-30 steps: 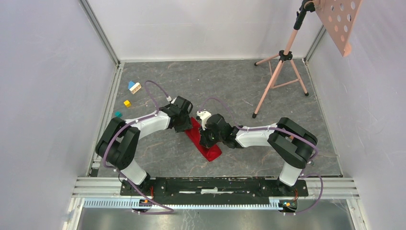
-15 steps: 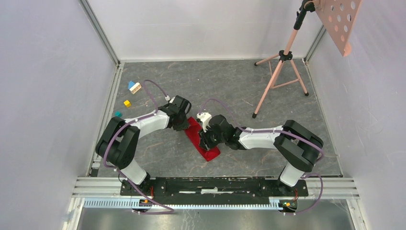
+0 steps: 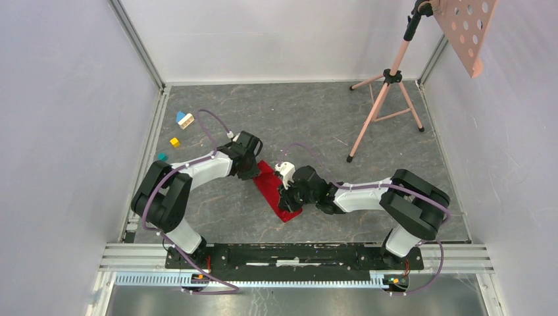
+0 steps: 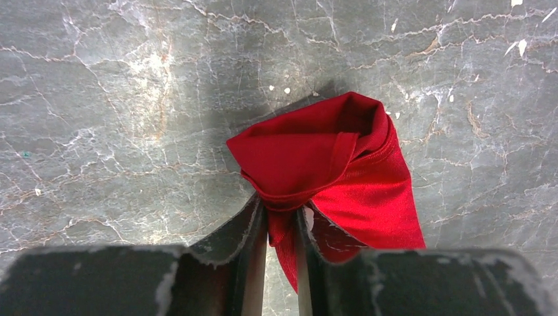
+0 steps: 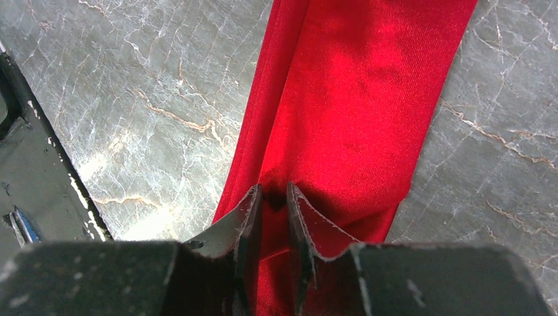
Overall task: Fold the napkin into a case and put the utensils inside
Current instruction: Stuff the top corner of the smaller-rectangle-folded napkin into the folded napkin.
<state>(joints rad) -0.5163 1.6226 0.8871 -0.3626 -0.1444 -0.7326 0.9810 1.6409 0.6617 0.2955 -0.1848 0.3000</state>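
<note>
Top view: napkin (image 3: 269, 184), bright red, lies as a long narrow folded strip near the middle of the frame on the grey marbled desk (image 3: 329, 118). The strip runs diagonally, its far end toward the upper left and its near end toward the lower right.

Left hand (image 3: 250, 172) sits at the strip's upper-left end. Right hand (image 3: 288, 199) is over the lower-right end. Both arms reach in from the bottom edge of the frame.

Left wrist view: left hand (image 4: 281, 216) is clenched on the napkin (image 4: 316, 151). The two fingers are close together, with a gather of cloth squeezed between the tips. Above the grip the cloth bunches into a rounded, rumpled fold, centre to right of centre in the frame. Bare desk (image 4: 99, 99) shows all around it.

Right wrist view: right hand (image 5: 272, 197) has its fingers nearly together, over the napkin (image 5: 355, 99) but not gripping it. The cloth puckers at the tips. The strip runs flat up to the top edge of the frame, with a lengthwise fold line along its left side. Desk (image 5: 131, 79) shows on both sides.

Also noted, top view: small toy blocks at upper left, well apart from the cloth: blue-and-white (image 3: 185, 119), yellow (image 3: 174, 141), teal (image 3: 162, 157). A pink tripod stand (image 3: 388, 85) is at upper right, with a perforated board (image 3: 464, 29) above it.
</note>
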